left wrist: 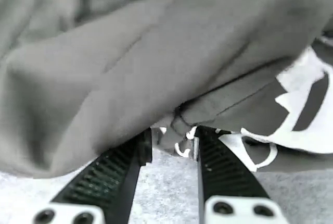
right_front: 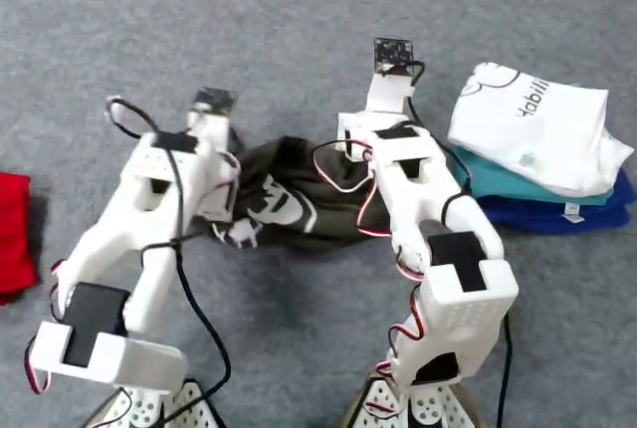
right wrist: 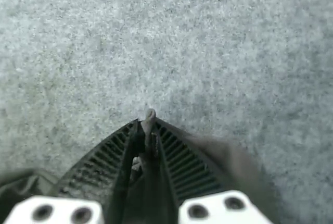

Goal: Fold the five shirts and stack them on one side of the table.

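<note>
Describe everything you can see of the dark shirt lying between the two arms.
The dark shirt is soft olive-grey cloth with a white graphic print. It lies crumpled, not folded, mid-table on the grey table. The left jaws are part open under the cloth beside the print. The right jaws are pinched shut on a small tuck at its far edge, close to the tabletop. It lies apart from the stack of folded shirts.

— How's the light your way?
— Bright and even, from overhead I think. My arms lay only faint, soft shadows on the worktop [right_front: 299,40]. No glare, though the white shirt [right_front: 537,119] is nearly washed out.
— And close in?
— Dimmer. The dark shirt [left wrist: 156,52] shades my left gripper [left wrist: 171,140]. Around my right gripper [right wrist: 148,130] the worktop is evenly lit.
</note>
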### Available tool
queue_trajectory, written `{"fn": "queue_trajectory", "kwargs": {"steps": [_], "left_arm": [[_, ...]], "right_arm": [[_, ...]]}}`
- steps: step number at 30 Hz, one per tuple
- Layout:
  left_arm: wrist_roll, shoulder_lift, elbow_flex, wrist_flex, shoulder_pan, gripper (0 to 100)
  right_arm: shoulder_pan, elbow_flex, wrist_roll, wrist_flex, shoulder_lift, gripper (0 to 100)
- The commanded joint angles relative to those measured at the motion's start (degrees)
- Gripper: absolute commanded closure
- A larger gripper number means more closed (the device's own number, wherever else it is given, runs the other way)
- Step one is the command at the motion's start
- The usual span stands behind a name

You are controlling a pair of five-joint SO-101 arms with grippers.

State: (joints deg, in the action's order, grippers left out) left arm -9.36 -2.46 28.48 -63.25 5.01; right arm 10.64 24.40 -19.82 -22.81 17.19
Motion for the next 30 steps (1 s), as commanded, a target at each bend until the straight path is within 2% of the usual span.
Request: {"fn": "queue_trajectory", "kwargs": {"steps": [1, 10, 15, 26, 30], "left_arm": [[-2.4, -0.4, -3.7, -0.9, -2.5, 86], [-4.2, -0.4, -3.2, -1.2, -2.6, 86], [-10.5, -0.5, -4.4, -7.9, -2.2, 86], [-10.7, -0.7, -6.2, -8.7, -2.3, 86], [-14.3, -0.6, -8.4, -13.8, -2.1, 86]], "right_arm": [[-0.9, -3.1, -0.3, 0.9, -0.4, 99.7], [-0.9, -3.1, -0.3, 0.9, -0.4, 99.7], [-0.9, -3.1, -0.3, 0.9, -0.4, 99.7], [-0.8, -3.1, -0.2, 1.0, -0.4, 99.7], [-0.8, -3.1, -0.2, 1.0, -0.4, 99.7]]}}
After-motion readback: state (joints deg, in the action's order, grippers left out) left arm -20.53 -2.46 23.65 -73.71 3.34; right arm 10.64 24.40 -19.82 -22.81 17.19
